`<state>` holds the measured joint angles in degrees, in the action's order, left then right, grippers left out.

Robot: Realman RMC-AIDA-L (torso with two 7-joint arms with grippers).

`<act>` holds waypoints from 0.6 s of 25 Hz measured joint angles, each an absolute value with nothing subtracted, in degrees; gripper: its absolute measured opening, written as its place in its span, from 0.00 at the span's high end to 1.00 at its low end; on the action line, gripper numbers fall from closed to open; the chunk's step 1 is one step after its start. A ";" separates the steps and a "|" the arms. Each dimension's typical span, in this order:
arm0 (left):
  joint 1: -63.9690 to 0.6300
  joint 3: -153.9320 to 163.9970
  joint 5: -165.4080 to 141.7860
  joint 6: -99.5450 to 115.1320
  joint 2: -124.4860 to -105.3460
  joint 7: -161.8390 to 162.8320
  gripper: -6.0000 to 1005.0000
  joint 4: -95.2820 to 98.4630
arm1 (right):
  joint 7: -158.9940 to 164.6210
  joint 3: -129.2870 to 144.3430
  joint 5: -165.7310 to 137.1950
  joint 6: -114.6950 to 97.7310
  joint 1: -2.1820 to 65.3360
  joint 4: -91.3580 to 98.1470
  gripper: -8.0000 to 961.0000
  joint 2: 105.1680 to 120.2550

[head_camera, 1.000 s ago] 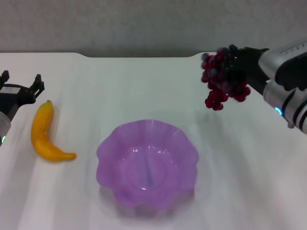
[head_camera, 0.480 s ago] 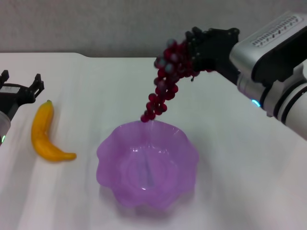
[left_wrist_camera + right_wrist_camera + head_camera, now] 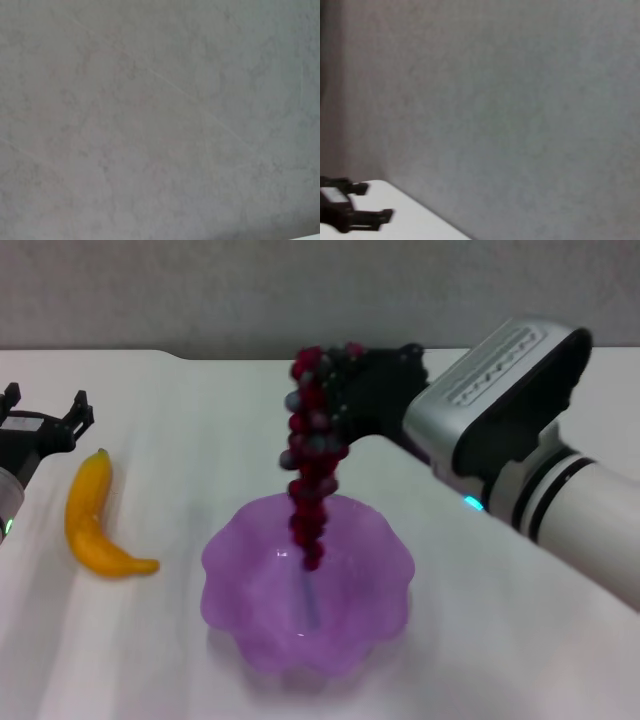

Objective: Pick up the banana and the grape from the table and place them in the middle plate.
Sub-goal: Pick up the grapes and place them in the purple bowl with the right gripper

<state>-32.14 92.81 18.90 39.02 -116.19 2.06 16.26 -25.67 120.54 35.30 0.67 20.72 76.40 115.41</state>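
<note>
On the white table [image 3: 520, 640], the right gripper [image 3: 352, 390] (clamped on the grape bunch [image 3: 312, 455]) dangles it over the purple dish [image 3: 240, 640] for release; the banana [image 3: 90, 518] waits by the spread left gripper [image 3: 45, 412].

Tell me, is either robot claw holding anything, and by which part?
The right gripper holds the grape bunch by its top, dangling over the middle plate. The left gripper holds nothing.
</note>
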 joint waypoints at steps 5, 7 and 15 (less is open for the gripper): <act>-32.17 92.80 18.90 39.02 -116.19 2.03 0.13 16.26 | -25.23 124.67 35.47 -2.60 20.76 74.87 0.91 115.52; -32.17 92.80 18.90 39.02 -116.19 2.02 0.13 16.26 | -24.43 125.79 35.48 -4.31 20.55 74.03 0.91 115.60; -32.17 92.81 19.01 39.03 -116.19 2.03 0.13 16.26 | -22.85 128.15 35.51 -5.52 21.06 70.63 0.91 115.61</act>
<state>-32.17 92.81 19.01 39.03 -116.19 2.03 16.26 -22.85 128.15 35.51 -5.52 21.06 70.63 115.61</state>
